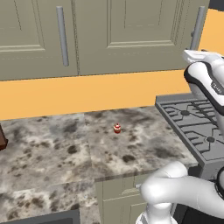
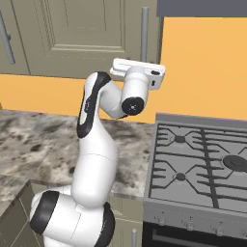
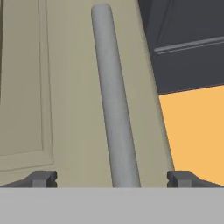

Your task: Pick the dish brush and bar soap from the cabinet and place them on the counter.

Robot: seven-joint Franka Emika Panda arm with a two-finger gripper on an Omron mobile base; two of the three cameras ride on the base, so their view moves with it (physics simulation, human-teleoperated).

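At the cabinet (image 1: 131, 35) above the kitchen desk (image 1: 65, 148), the white arm reaches up with its pincer (image 3: 112, 178) spread wide, the two dark fingertips (image 3: 41, 178) standing well apart on either side of a long grey bar handle (image 3: 114, 109). Seen from the hand, the handle runs from about 6 o'clock up toward 12 o'clock, straight between the tips, with nothing gripped. From the right base view, the hand sits just beside that same handle (image 2: 144, 34) at the door's right edge, near 12 o'clock in the frame.

Every cabinet door visible is shut, so the dish brush and the bar soap are presumably behind them; neither can be seen, and where they sit inside cannot be told. The mottled stone desk carries a tiny red-and-white round object (image 1: 117, 128) near its middle, which is neither of the wanted items. A dark grey stove grate (image 2: 202, 159) lies at 3 o'clock of the arm.

By this showing the job is barely begun: the door is not yet open, neither item is out, and nothing has been set down. What is left looks like nearly everything — closing on the handle, pulling the door, fetching the brush and the soap in turn, and placing each on the stone.
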